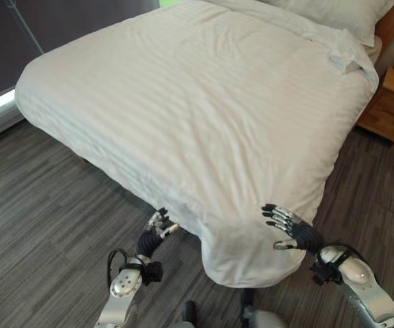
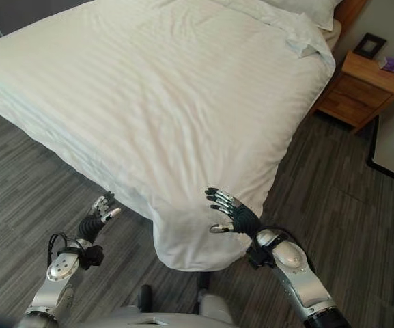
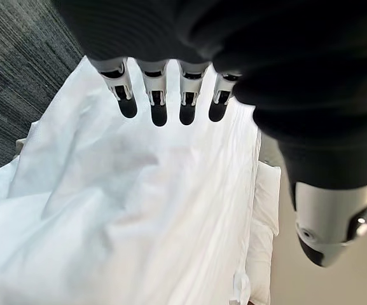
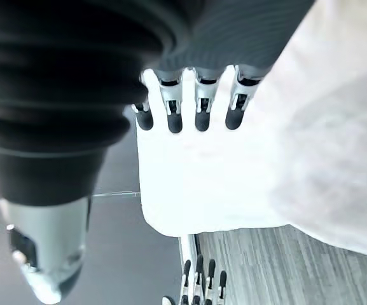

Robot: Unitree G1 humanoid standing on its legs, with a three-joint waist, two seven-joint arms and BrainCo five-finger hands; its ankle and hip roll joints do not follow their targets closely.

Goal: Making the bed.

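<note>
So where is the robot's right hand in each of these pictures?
Left eye view: the right hand is low on the right, fingers straight against the duvet corner.
Right eye view: the right hand sits low, just right of the middle, on that same corner.
Left wrist view: I cannot find it there.
Right wrist view: its fingers hang in a row near the top.
Shared landmark: the white duvet.

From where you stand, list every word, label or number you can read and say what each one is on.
None: no text can be read in these views.
The white duvet and the pillow are plain.
The picture frame on the wooden nightstand is too small to read.
The small purple item beside it is also too small to tell.
</note>
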